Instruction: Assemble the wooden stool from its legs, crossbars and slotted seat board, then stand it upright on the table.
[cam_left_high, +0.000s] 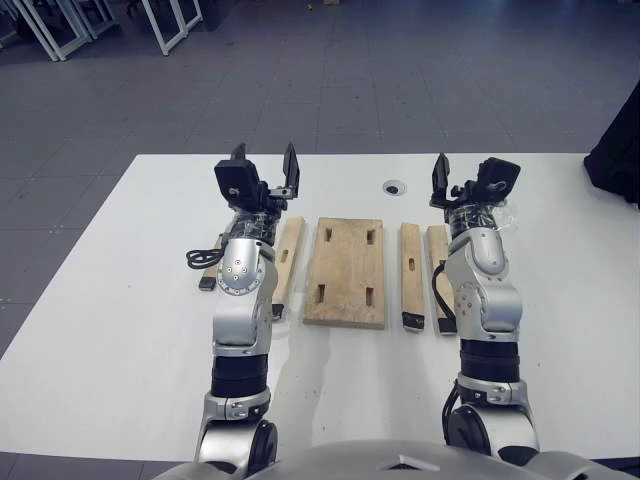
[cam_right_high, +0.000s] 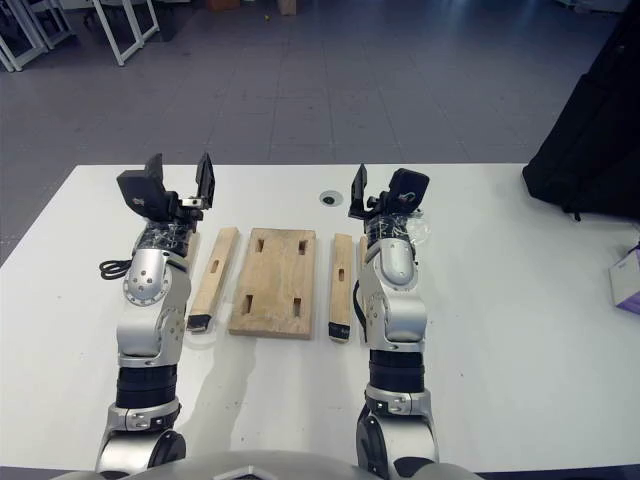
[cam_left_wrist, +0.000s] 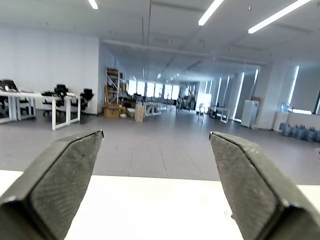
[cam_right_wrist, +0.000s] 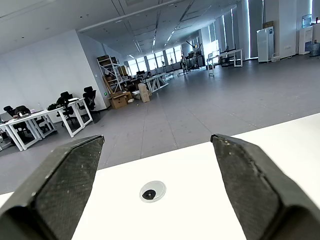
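Note:
The slotted seat board (cam_left_high: 345, 270) lies flat at the middle of the white table (cam_left_high: 120, 300). A wooden leg (cam_left_high: 288, 262) lies along its left side. Two more wooden pieces (cam_left_high: 411, 275) lie on its right, the outer one (cam_left_high: 437, 250) partly under my right arm. My left gripper (cam_left_high: 265, 170) is held open above the table beyond the left leg, with nothing between its fingers (cam_left_wrist: 55, 185). Beyond the right pieces, my right gripper (cam_left_high: 468, 180) is open too and empty, its fingers (cam_right_wrist: 255, 195) wide apart.
A black cable (cam_left_high: 200, 258) lies coiled left of my left arm. A round cable hole (cam_left_high: 395, 187) sits in the table near its far edge. A black bag (cam_right_high: 590, 140) stands on the table's far right, and a purple box (cam_right_high: 628, 280) sits at the right edge.

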